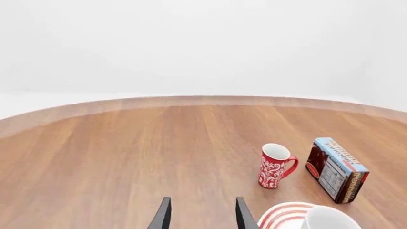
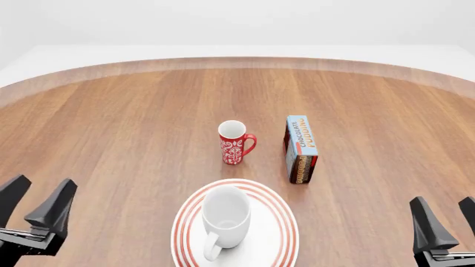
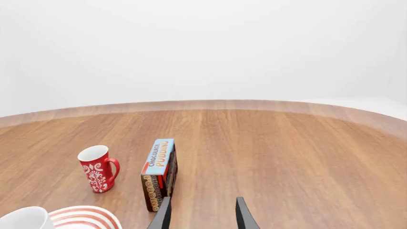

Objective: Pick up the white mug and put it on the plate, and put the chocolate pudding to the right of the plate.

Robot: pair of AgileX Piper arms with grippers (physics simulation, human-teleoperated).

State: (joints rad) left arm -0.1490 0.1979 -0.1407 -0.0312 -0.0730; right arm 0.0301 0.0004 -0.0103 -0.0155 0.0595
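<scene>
Already: the glossy all-white mug (image 2: 226, 216) stands upright on the red-ringed round white plate (image 2: 278, 217).
Blue-faced rectangular chocolate pudding box (image 2: 301, 148): beyond the plate's right, untouched.
Left pincer (image 2: 39, 208): open, empty.
Right pincer (image 2: 445, 222): open, empty, nearer the box.

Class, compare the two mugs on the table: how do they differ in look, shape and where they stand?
The white mug is plain glossy white; the red mug is red with a white pattern and white inside. The white mug is wider and rounder, the red mug slimmer. The white mug stands on the plate; the red mug stands on the bare table beyond it. Both are upright, empty, with a loop handle.
</scene>
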